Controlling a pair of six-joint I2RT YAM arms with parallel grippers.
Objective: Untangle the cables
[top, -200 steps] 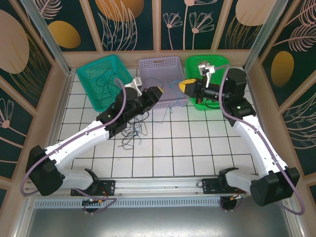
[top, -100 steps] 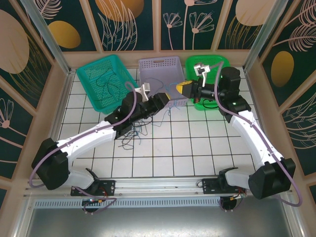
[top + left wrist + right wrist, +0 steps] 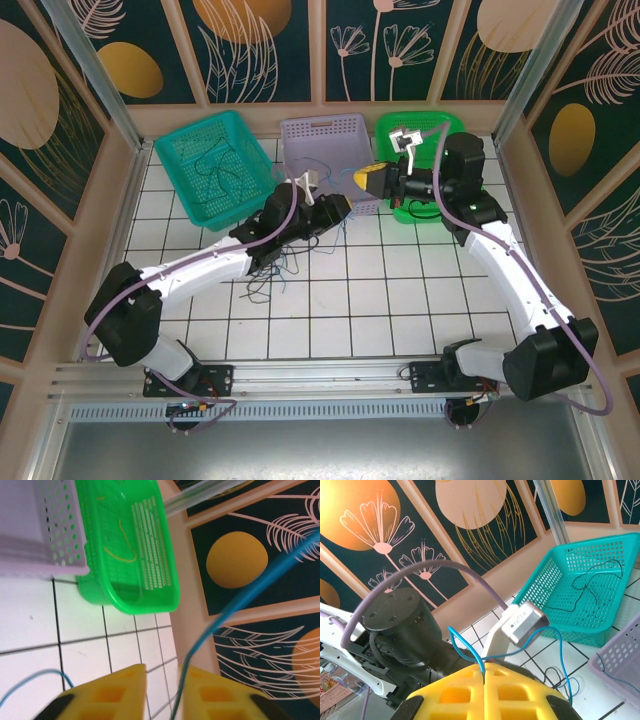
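- Now at the right hand [image 3: 484, 671]: pressed shut on a blue cable [image 3: 466, 647], with no gap between its yellow fingers [image 3: 450, 695].
- Out of that pinch: up, over in a small loop, then off past the hand's far side and down toward the bench [image 3: 400, 300].
- Just past the right hand's tips: the left arm's dark round wrist [image 3: 402, 625] and its small silver camera [image 3: 524, 622].
- At the left hand [image 3: 162, 700]: set narrow, with a slim gap between its two yellow fingers.
- Through that gap: the blue cable again, curving up and away from the hand.
- Cannot tell whether pinched there or only passing through.
- Almost tip to tip with the right hand, just in front of a lilac basket [image 3: 322, 121].
- Behind the left hand, down beside its arm: a loose tangle of cables [image 3: 270, 275], dark and blue, lying on the white tiled bench.
- Well off to the left hand's outer side: a teal basket [image 3: 555, 587] with thin black cables [image 3: 592, 580] lying inside.
- Just behind the right hand: a green basket [image 3: 150, 545], with one thin yellow strand [image 3: 121, 556] on its floor.
- Low beside the left hand, on the tiles: one more blue strand [image 3: 30, 684], curved, lying apart from the hand.
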